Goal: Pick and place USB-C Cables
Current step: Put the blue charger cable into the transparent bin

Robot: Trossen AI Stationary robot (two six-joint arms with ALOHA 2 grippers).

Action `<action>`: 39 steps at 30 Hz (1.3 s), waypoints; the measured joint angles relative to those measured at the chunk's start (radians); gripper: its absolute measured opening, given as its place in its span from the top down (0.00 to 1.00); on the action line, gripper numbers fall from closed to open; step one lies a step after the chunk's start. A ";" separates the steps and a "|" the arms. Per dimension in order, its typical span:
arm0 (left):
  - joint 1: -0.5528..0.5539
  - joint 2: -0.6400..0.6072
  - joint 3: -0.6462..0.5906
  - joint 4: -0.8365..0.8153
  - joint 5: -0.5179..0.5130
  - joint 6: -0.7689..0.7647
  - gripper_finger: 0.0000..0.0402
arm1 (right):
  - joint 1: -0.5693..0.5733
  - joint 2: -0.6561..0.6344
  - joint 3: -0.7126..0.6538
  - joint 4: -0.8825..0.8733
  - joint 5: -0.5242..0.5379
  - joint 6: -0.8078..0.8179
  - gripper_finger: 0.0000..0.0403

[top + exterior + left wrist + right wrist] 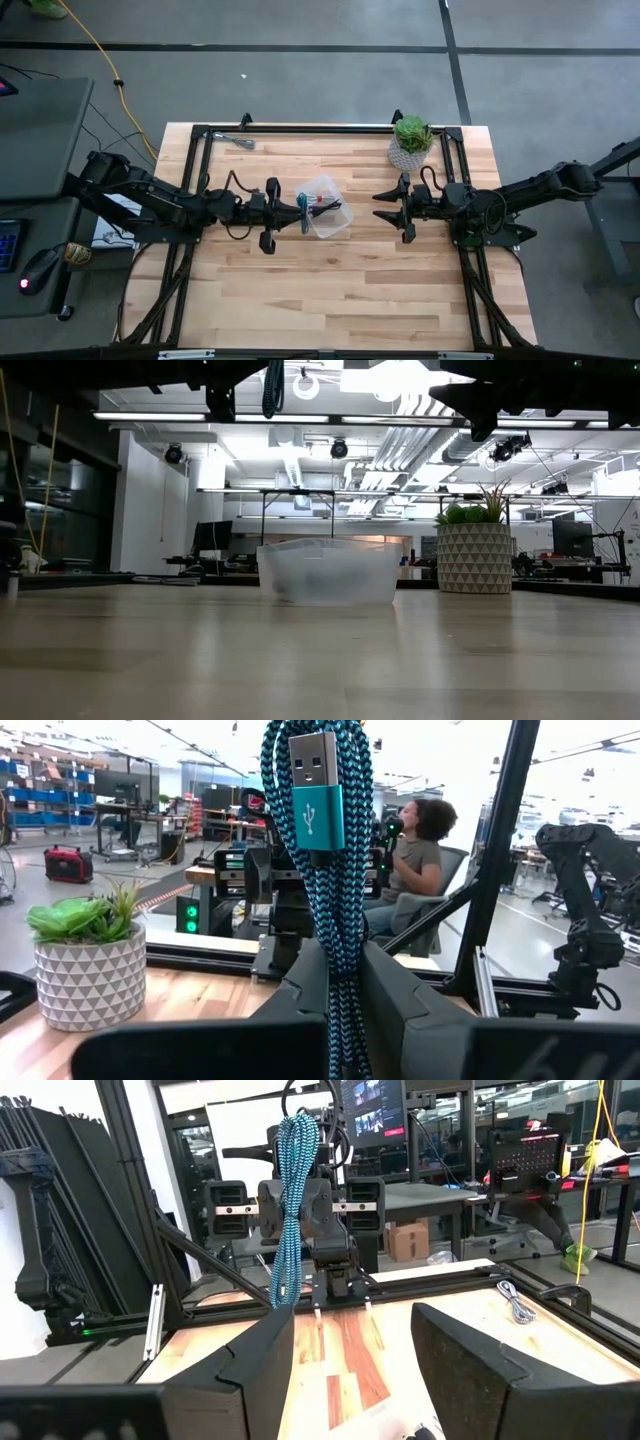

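Your teal-blue cable (325, 850) hangs pinched in the left gripper (300, 213), raised just beside the clear tub (335, 222). Ease forward until the dangling loop is over the tub, then release. Red-and-white and black cables already lie inside. The right gripper (352, 1355) waits open beyond the tub.

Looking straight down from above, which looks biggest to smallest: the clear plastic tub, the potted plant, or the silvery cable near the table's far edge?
1. Clear rectangular plastic tub.
2. Green plant in its white patterned pot, somewhat smaller.
3. Silvery grey bundled cable, clearly smallest.
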 joint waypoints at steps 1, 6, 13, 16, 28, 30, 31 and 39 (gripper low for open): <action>0.000 0.000 0.000 0.000 0.000 0.000 0.98 | 0.000 0.000 0.000 0.000 0.000 0.000 0.52; 0.000 0.000 0.000 -0.001 0.000 0.000 0.98 | 0.000 0.000 0.000 0.000 0.000 0.000 0.52; 0.000 0.068 0.000 0.014 0.000 -0.022 0.98 | 0.000 0.000 0.000 0.001 0.000 0.000 0.52; 0.000 0.122 0.009 0.070 -0.002 -0.035 0.98 | 0.000 0.000 0.000 0.003 0.000 0.000 0.52; 0.069 0.448 0.434 -0.464 -0.103 0.017 0.99 | 0.000 0.000 0.000 0.002 0.000 0.000 0.52; 0.085 0.489 0.481 -0.531 -0.105 0.012 0.99 | 0.000 0.000 0.000 0.003 0.000 0.000 0.52; 0.091 0.507 0.497 -0.543 -0.104 0.012 0.99 | 0.000 0.000 0.000 0.001 0.000 0.000 0.52; 0.104 0.526 0.513 -0.695 -0.182 0.005 1.00 | 0.000 0.000 0.000 -0.005 0.000 0.000 0.52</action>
